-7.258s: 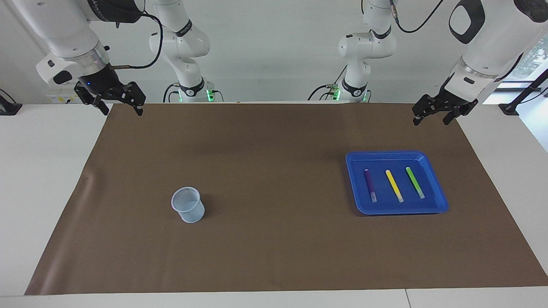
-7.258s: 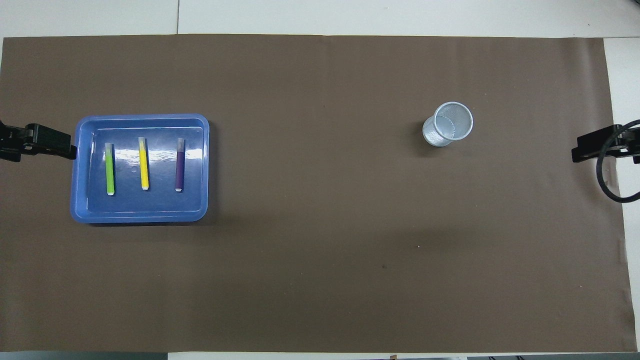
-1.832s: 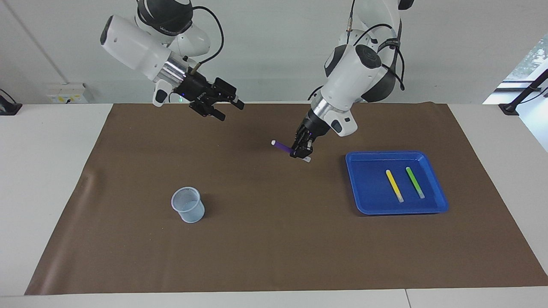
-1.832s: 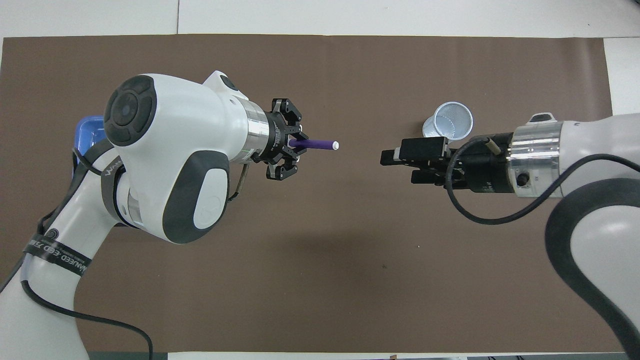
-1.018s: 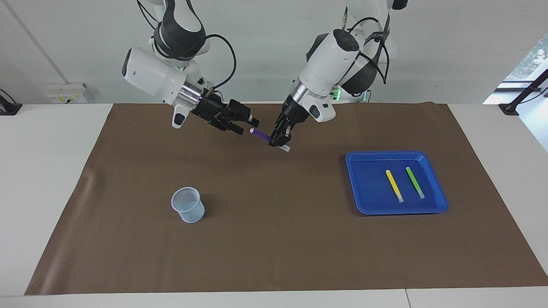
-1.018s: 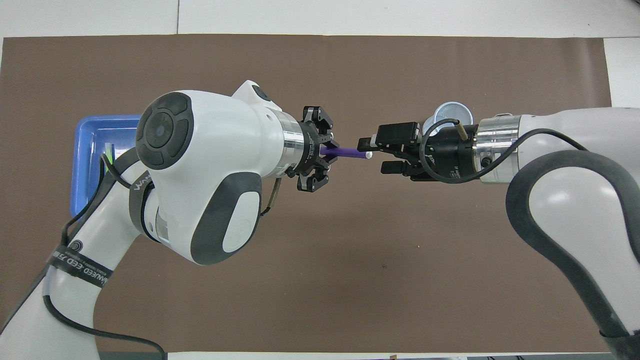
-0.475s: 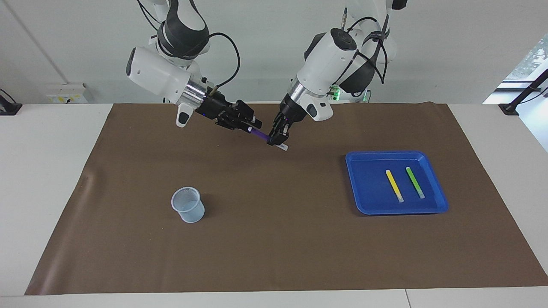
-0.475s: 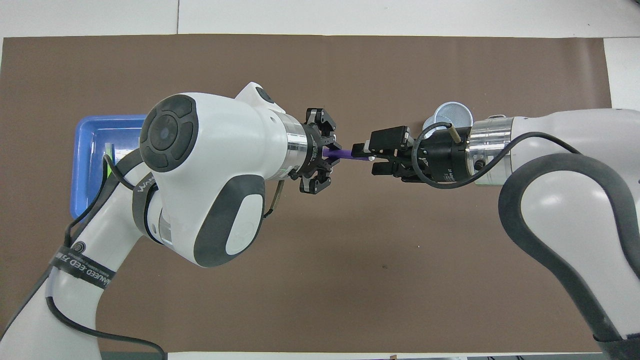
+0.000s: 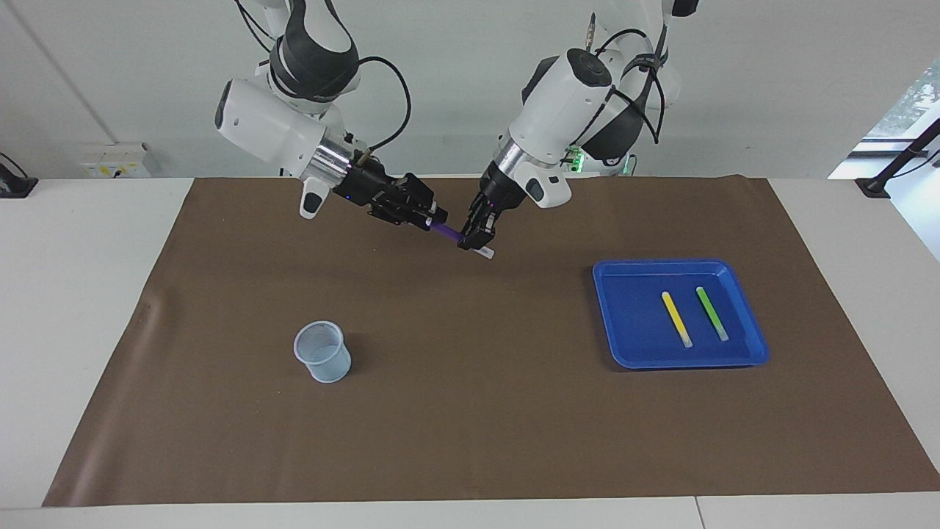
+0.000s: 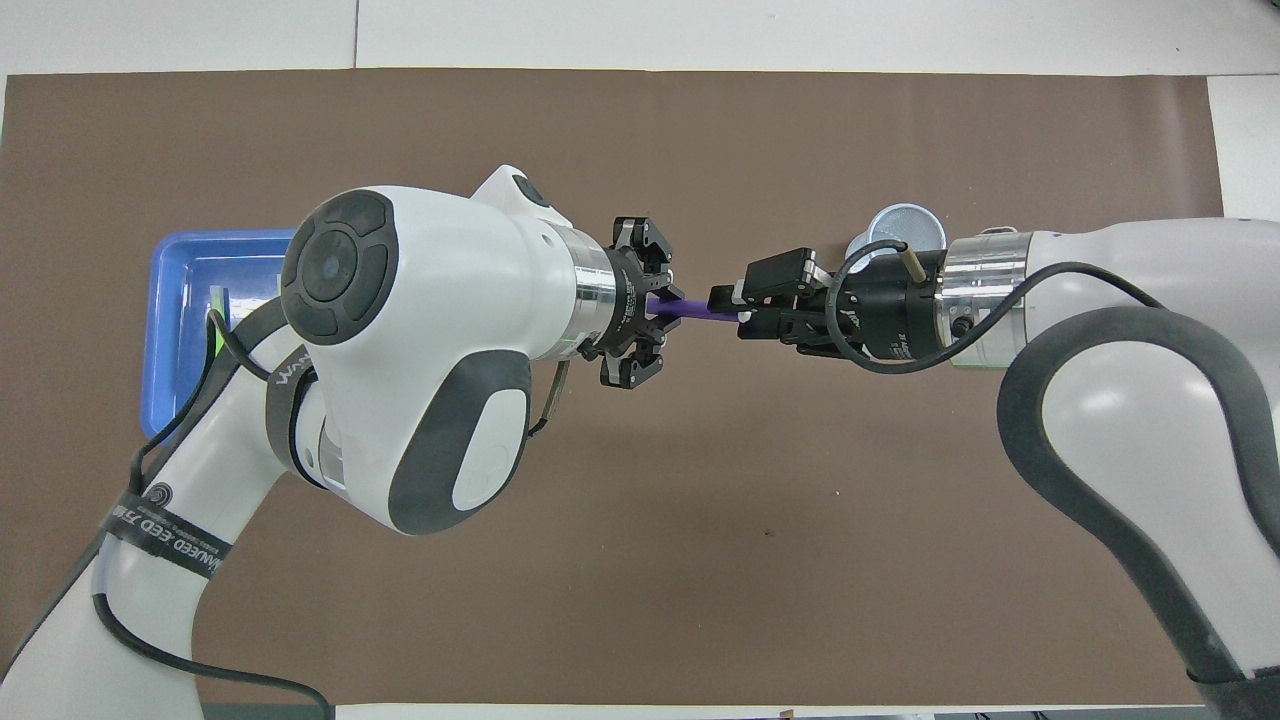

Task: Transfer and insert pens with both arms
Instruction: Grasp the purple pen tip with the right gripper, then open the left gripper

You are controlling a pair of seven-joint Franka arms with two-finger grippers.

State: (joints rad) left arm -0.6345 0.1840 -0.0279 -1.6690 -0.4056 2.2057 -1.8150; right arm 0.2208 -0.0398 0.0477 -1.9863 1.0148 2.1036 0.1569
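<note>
Purple pen hangs in the air over the brown mat, clamped by the left gripper at one end, while the right gripper is still open around its other end. To hand over cleanly, I judge the left should let go only once the right grips firmly, then carry it to the cup.

One camera looks down across the counter toward the robots. The other looks steeply down above them. Both share the brown mat.

A wide brown paper mat is covering the white table, carrying a blue plastic tray and a pale mesh cup.
</note>
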